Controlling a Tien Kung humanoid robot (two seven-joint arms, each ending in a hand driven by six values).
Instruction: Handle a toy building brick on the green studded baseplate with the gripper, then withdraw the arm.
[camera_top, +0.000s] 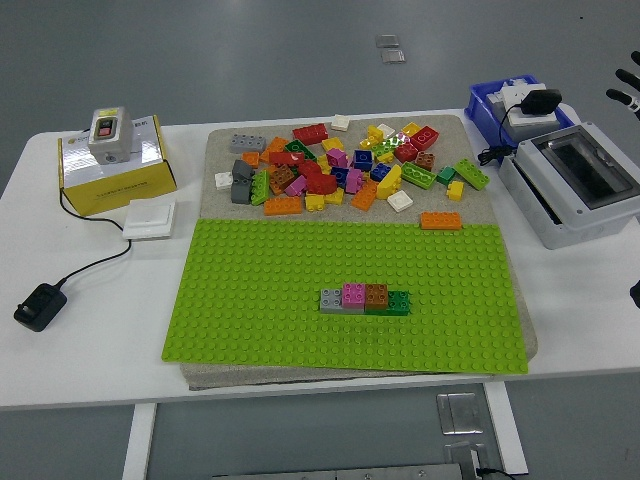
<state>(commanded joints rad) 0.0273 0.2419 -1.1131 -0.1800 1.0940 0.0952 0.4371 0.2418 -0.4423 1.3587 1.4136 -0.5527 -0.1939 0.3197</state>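
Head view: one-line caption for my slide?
Four bricks in a row on the green baseplate, loose brick pile behind, robot hand at right edge.

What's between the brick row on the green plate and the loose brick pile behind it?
In the head view, mostly bare green baseplate studs separate the brick row from the loose pile. One lone orange brick lies just past the plate's far edge, to the right.

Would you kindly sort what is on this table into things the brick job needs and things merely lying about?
Job:
green studded baseplate
row of bricks on it
loose brick pile

Lying about:
yellow box
black plug
blue bin
grey enclosure
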